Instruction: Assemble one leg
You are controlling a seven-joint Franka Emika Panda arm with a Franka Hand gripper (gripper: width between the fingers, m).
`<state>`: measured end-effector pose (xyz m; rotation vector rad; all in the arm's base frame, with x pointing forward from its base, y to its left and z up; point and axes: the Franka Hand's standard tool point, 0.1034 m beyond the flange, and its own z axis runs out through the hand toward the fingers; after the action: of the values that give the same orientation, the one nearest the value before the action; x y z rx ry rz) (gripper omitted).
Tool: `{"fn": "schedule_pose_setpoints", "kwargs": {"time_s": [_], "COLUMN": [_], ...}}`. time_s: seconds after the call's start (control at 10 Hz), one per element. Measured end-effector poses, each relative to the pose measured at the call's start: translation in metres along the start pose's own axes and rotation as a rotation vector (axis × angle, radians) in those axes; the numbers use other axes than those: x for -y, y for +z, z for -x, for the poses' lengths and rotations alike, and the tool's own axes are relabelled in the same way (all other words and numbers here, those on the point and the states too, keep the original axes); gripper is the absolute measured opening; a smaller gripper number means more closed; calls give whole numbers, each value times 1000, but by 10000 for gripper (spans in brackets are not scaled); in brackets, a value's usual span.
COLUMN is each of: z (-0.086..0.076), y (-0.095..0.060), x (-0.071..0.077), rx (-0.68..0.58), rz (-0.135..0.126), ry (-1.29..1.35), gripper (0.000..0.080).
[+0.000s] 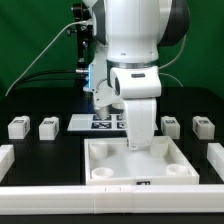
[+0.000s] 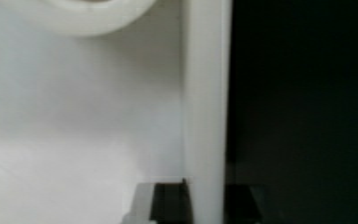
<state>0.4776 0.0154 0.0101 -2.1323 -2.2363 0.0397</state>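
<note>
Gripper (image 1: 137, 142) placement is what counts here. It hangs low inside the far side of the tray (image 1: 140, 166). In the wrist view two dark shapes, probably its fingers (image 2: 155, 206), sit either side of a thin upright white wall, with a round corner hole (image 2: 96, 8) further along. I cannot tell whether the jaws pinch that wall or merely straddle it, but they carry no leg. All four pegs stand on the black table (image 1: 40, 150), well apart from the tray, two on each side of the marker board (image 1: 100, 122). The leg (image 1: 170, 125) nearest the arm on the exterior view's right looks the handiest. If the tray is being positioned, it should be kept flat and square so that a corner hole ends up within easy reach. The gripper should then rise straight clear of the wall before travelling. The chosen peg is best taken by its long sides and kept upright, then centred over the hole before it is pressed down.
</note>
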Motion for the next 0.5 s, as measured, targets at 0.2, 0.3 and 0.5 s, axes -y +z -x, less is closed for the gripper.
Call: {"fn": "schedule_pose_setpoints", "kwargs": {"time_s": [0.2,0.3,0.5], "z": [-21,-27,-39], "y": [0,0,0], "x": [-8,-14,-20], "rx": [-9,-12,-17], "rz": [6,11,15], "ry": [37,33,40], "gripper": [70,70,70]}}
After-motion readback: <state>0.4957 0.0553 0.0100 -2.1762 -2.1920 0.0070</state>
